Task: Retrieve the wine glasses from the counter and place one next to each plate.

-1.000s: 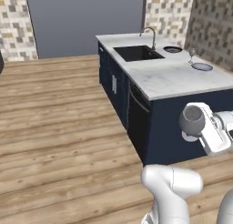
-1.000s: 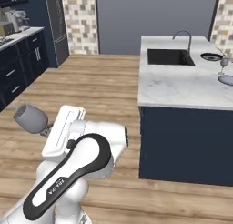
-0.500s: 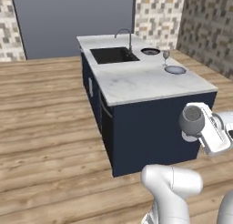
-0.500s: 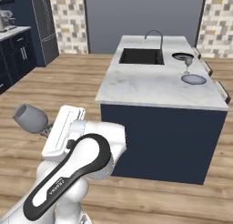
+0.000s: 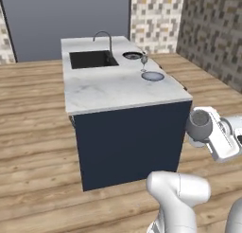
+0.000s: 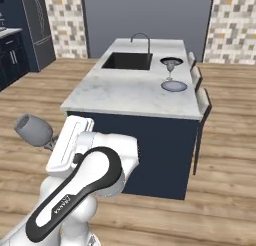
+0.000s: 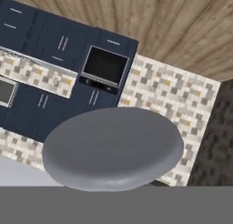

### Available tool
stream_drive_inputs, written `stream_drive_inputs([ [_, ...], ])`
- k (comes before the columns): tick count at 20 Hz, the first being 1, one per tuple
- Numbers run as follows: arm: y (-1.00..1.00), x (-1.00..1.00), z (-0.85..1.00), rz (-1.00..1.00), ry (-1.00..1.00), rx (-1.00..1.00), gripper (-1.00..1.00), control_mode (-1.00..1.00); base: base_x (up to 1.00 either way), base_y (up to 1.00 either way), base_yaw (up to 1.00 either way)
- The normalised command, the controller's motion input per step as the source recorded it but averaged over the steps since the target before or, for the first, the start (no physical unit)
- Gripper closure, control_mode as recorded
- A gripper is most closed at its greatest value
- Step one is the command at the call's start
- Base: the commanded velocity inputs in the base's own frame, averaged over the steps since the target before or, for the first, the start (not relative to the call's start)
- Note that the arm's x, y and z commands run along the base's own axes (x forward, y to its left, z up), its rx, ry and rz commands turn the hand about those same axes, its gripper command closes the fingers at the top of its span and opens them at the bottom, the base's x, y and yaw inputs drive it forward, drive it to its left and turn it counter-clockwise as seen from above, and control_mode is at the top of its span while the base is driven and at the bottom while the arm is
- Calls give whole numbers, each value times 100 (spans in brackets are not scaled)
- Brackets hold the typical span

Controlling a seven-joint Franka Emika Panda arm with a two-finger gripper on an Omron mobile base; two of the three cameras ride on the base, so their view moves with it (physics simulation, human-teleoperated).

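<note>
Carrying a wine glass (image 5: 199,125) in its clenched gripper (image 5: 211,138); next, set it by the plate (image 5: 152,76) at twelve o'clock.

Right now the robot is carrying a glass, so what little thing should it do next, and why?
Probably roll closer to the island. The pincer holds one wine glass out beside the island, short of the top. The dark-ringed plate has no glass of its own yet; the other glass stands by the pale plate.

Grey wine glass (image 5: 199,125), white veined marble island (image 5: 113,87) on navy base.
</note>
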Motion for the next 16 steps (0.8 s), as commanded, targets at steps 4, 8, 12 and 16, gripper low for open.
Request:
stream_drive_inputs([
  [4,0,0,0,0,0,0,100,100,0,-100,8],
  [8,0,0,0,0,0,0,100,100,5,-100,10],
  [12,0,0,0,0,0,0,100,100,29,-100,14],
  [16,0,0,0,0,0,0,100,100,63,-100,17],
])
